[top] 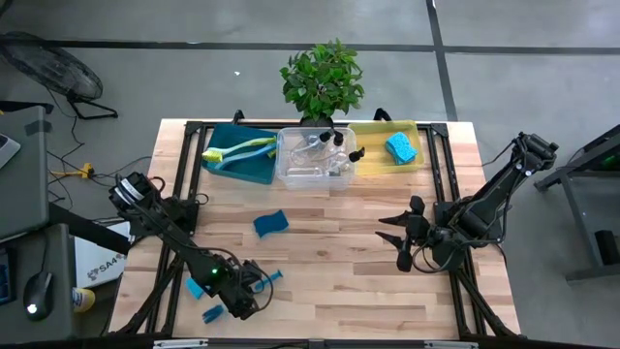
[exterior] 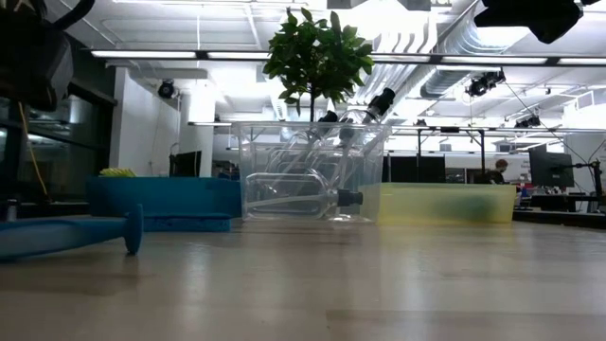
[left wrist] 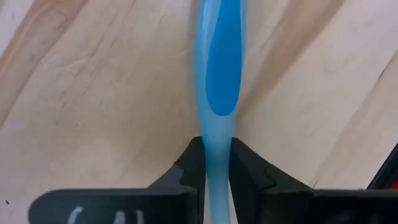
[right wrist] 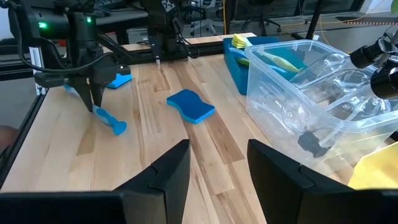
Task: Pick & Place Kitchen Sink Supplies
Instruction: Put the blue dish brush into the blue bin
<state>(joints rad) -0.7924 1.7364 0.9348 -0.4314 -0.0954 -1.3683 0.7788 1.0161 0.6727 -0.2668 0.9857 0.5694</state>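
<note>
Blue dish brush [left wrist: 219, 74] flat on the desk [top: 329, 271] near the front left corner, handle running straight between the left gripper [left wrist: 216, 165] jaws. Jaws clenched onto the pale blue handle from both sides, inner faces touching it in the left wrist view. Handle end with its round flange [right wrist: 118, 127] sticking out past the gripper toward the desk's middle. Small blue piece just beside the left gripper at the front edge, too small to tell what.

Right gripper [top: 405, 238] hanging over the right half of the desk, jaws parted, grasping nothing, touching nothing.

Wavy-edged blue sponge [top: 271, 224] loose on the wood, left of centre, well apart from both grippers. At the back: teal bin [top: 254, 169] with a yellow-green brush [top: 234, 150], clear bin [top: 291, 174] with pump bottles [top: 325, 145], yellow bin [top: 373, 160] with another blue sponge [top: 400, 147]. Potted plant [top: 323, 79] behind the bins.
</note>
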